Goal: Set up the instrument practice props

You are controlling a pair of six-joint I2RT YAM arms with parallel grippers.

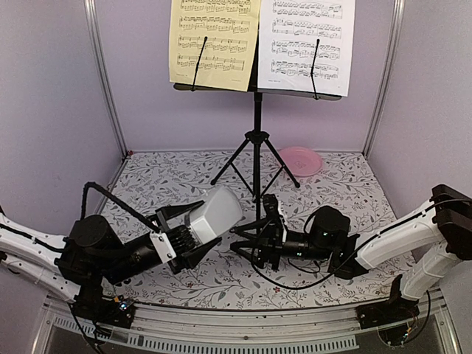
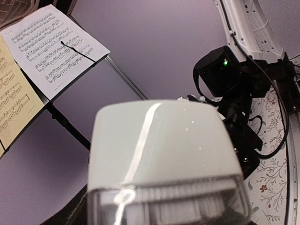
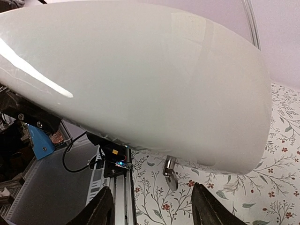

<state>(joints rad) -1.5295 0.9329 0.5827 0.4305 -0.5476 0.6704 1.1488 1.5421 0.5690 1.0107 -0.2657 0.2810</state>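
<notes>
pale-grey metronome (image 1: 214, 214), yellowish page (image 1: 214, 40), pink plate (image 1: 301, 159)

— Where is the music stand (image 1: 257, 133)?
— Toward twelve o'clock on the tabletop (image 1: 346, 199), far from the arm bases. Two pages rest side by side on its desk: the left page (image 1: 214, 43) at eleven o'clock of the pole, the right page (image 1: 306, 44) at one o'clock.
— And the plate (image 1: 301, 160)?
— On the tabletop at two o'clock of the stand's legs, just beside one foot, near the back wall.
— The metronome (image 1: 214, 214)?
— At seven o'clock of the pole, nearer the bases, clamped in the left tool (image 1: 190, 234), which reaches in from eight o'clock.
— The right tool (image 1: 240, 240)?
— At the metronome's four o'clock, close beside it, spread and facing it, before the stand's legs.
</notes>
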